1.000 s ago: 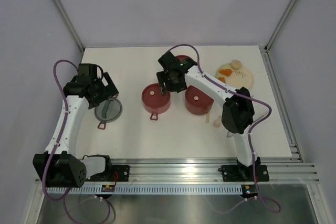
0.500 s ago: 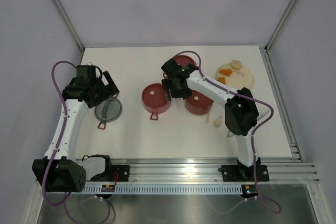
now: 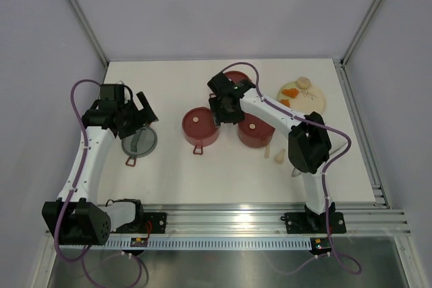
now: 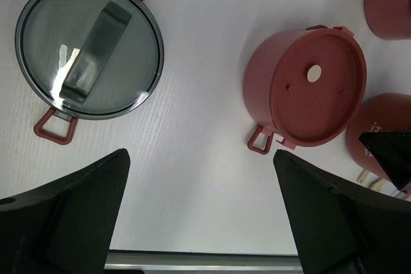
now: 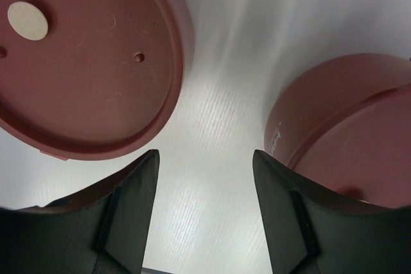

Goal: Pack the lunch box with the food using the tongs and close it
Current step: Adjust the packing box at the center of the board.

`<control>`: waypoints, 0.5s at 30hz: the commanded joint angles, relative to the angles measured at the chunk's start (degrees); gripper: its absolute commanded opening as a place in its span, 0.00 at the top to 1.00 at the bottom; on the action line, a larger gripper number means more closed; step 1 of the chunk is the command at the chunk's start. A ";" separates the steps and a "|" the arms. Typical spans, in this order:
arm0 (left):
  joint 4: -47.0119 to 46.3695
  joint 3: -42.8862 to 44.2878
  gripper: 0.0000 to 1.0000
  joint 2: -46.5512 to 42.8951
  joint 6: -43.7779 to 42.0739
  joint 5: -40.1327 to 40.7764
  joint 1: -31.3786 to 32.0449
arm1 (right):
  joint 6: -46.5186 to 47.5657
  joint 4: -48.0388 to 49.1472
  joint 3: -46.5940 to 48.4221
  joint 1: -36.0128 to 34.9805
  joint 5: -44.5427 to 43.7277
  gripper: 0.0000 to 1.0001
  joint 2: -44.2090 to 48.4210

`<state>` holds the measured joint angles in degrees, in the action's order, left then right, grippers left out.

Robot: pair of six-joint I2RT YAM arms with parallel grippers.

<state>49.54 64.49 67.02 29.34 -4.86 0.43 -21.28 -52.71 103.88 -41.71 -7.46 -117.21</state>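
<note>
The lunch box stands apart as three dark-red tiers: a lidded bowl point(image 3: 200, 125) point(image 4: 311, 85) point(image 5: 83, 62), a second bowl point(image 3: 255, 131) point(image 5: 347, 133) and a third point(image 3: 236, 77) behind. Its grey top lid point(image 3: 139, 141) point(image 4: 90, 46) lies flat at the left. The food point(image 3: 291, 92), orange and beige pieces, sits on the cream plate point(image 3: 317, 104). The tongs point(image 3: 273, 154) lie mostly hidden under the right forearm. My right gripper point(image 3: 226, 109) point(image 5: 204, 158) hangs open over bare table between the two front bowls. My left gripper point(image 3: 147, 111) point(image 4: 200, 158) is open and empty high above the table, beside the grey lid.
The white table point(image 3: 169, 173) ends at a metal rail along the near edge. Grey walls and frame posts close in the left, right and back. The right arm's elbow point(image 3: 307, 146) hangs over the table's right half.
The right gripper has moved slightly right between the two front bowls. The left gripper has shifted slightly right.
</note>
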 commanded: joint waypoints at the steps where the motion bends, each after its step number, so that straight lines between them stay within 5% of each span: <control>1: -0.76 3.97 0.01 0.83 -1.30 -1.91 -0.07 | 0.54 -1.26 3.09 -1.61 -1.23 0.33 -1.62; 5: -0.41 4.85 0.01 1.09 -0.96 -1.64 -0.16 | -0.34 3.05 1.85 -2.41 2.88 0.32 -1.97; 15: -1.29 4.42 0.02 1.26 0.89 -4.54 -0.16 | -0.96 2.70 16.43 -5.31 11.06 0.32 -13.39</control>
<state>49.87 67.13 68.12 29.82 -7.38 0.43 -21.80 -51.66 114.76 -46.22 -1.48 -128.27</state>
